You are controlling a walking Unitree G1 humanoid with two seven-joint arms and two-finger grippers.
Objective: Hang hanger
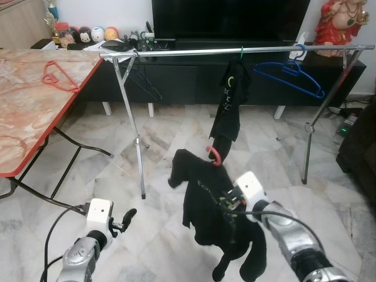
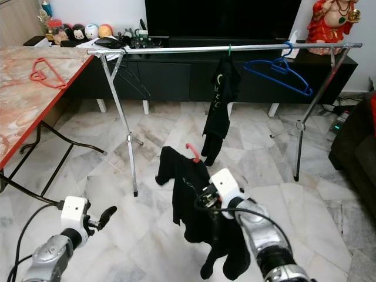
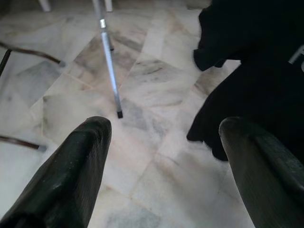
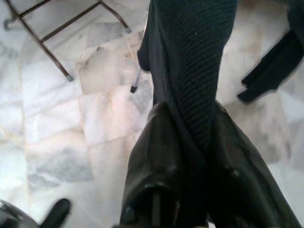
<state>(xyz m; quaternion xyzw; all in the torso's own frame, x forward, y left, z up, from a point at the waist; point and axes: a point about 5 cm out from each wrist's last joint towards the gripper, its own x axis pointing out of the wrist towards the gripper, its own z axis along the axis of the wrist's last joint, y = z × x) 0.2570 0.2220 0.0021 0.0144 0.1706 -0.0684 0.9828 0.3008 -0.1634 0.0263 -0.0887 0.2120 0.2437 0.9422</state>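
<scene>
The right gripper [image 1: 226,202] was clamped on a black knitted garment [image 1: 202,205] hung on a red plastic hanger [image 1: 215,155], below the silver metal rail [image 1: 235,51]. The left gripper [image 1: 126,220] stood spread, empty. Gripped by cloth alone, the hanger might slip free.

Red-edged marble table [image 1: 23,111] at left with red hanger [image 1: 59,75]; black TV [image 1: 229,17]; red figurine [image 1: 341,26], probably statue; marble floor [image 1: 117,194].

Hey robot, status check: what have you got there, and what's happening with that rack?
Right gripper shut on black garment with pink hanger. Left gripper open, low, idle. Rail ahead; hung shirt, blue hanger already on it.
</scene>
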